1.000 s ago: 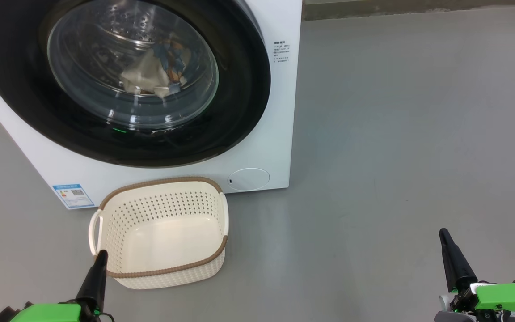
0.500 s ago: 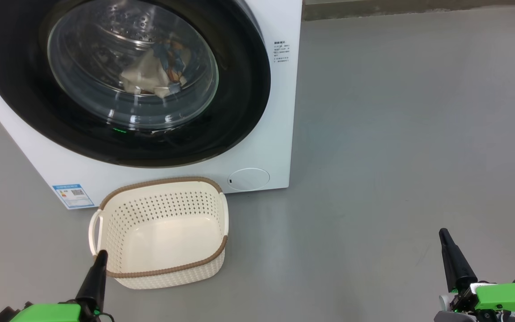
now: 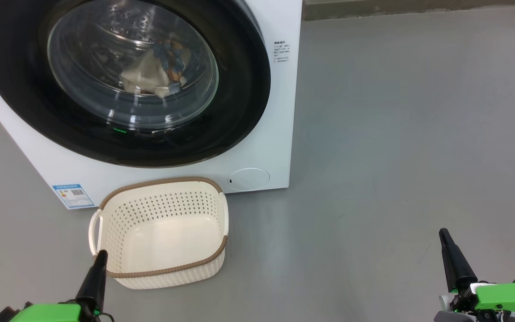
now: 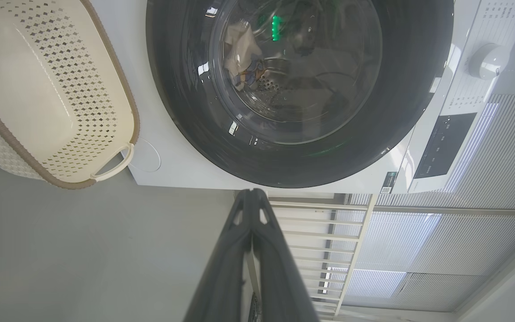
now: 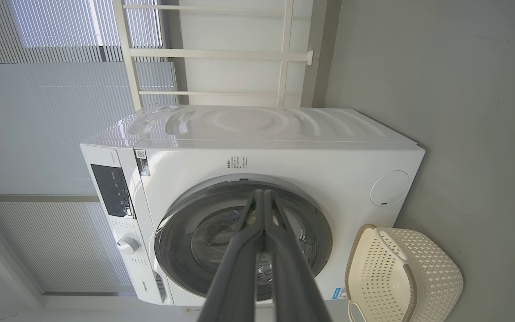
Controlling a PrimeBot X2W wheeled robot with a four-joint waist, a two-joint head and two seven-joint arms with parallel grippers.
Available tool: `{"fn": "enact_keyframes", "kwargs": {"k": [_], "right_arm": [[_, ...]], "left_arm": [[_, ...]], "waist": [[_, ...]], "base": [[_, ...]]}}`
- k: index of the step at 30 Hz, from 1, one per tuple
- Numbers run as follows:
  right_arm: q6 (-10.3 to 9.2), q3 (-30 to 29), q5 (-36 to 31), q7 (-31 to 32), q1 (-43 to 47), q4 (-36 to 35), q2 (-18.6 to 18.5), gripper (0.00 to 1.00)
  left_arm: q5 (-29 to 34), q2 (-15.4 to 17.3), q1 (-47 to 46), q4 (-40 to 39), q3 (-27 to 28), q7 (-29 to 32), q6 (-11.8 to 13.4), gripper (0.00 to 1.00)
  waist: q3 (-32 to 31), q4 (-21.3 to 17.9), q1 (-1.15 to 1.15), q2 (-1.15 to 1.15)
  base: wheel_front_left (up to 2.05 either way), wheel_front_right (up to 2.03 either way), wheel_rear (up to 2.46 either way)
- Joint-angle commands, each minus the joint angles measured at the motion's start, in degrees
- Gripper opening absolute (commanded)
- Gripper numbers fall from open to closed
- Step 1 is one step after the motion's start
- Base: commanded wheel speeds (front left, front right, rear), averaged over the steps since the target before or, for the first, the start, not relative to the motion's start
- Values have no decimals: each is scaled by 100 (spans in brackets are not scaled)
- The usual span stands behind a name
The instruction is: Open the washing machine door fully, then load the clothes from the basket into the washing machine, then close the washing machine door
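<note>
The white washing machine (image 3: 280, 116) stands at the upper left with its round black-ringed door (image 3: 239, 89) shut flat against the front. Through the glass bowl I see the clothes (image 3: 157, 71), cream and blue fabric, lying inside the drum. The cream basket (image 3: 163, 232) sits on the floor in front of the machine with nothing in it. My left gripper (image 3: 101, 255) is shut at the lower left, its tip over the basket's near left corner. My right gripper (image 3: 443, 233) is shut at the lower right, far from the machine. The wrist views show the door (image 4: 414, 89) (image 5: 320, 232) shut too.
Grey floor (image 3: 396, 156) stretches to the right of the machine. A round service cap (image 3: 248, 179) and a blue label (image 3: 72, 195) mark the machine's lower front. Beyond the machine are a white railing (image 5: 221, 53) and ribbed wall panels (image 5: 38, 112).
</note>
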Motion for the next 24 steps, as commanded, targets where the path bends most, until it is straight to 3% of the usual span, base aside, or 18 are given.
{"fn": "enact_keyframes", "kwargs": {"k": [1, 24], "right_arm": [[9, 126, 18, 49, -237, -142, -21, 0], [9, 125, 18, 49, -237, -142, -20, 0]], "left_arm": [[-43, 117, -235, -113, 195, 33, -42, 0], [-43, 117, -235, -113, 195, 33, -42, 0]], "waist": [[0, 0, 0, 0], [0, 0, 0, 0]], "base": [[0, 0, 0], [0, 0, 0]]}}
